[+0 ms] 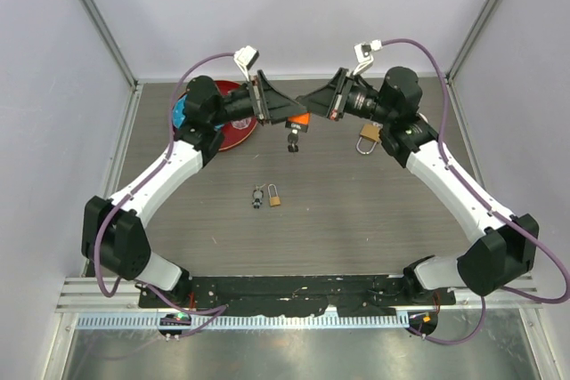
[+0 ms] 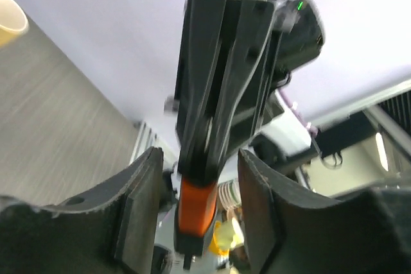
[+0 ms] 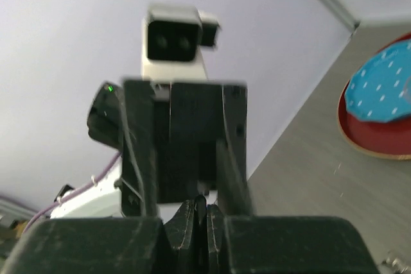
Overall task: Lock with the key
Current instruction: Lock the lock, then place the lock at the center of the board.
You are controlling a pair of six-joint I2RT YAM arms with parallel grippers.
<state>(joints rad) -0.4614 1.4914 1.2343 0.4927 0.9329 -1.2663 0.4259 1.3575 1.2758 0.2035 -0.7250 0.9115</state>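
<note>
— Where do the claws stand over the table (image 1: 356, 211)?
— Far middle. The right gripper (image 3: 200, 213) is pinched together on the orange padlock (image 2: 194, 206); the left gripper (image 2: 200, 155) is spread, its fingers (image 2: 138, 213) flanking that lock without touching.
— The key?
— A dark key bunch (image 1: 292, 141) shows just beside the padlock
</note>
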